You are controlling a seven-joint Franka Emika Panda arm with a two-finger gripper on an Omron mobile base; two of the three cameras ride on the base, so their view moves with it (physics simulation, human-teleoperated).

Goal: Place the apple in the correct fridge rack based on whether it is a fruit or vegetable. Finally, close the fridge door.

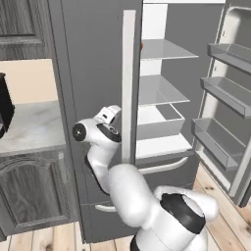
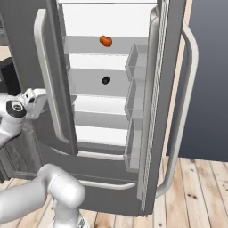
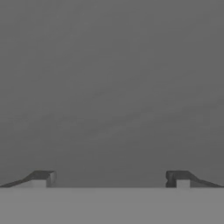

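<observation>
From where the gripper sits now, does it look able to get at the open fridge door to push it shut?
Probably yes. The gripper, open, faces the partly open left door close up, while the other open door swings out far to the right. The arm could likely push the left door shut from there.

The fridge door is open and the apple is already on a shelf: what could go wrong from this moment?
1. The open gripper faces a plain grey panel close up, so the hand may scrape the partly open left door.
2. The right door stands wide open, beyond the arm; closing it may need a long reach.
3. The apple may roll on the top rack.
</observation>
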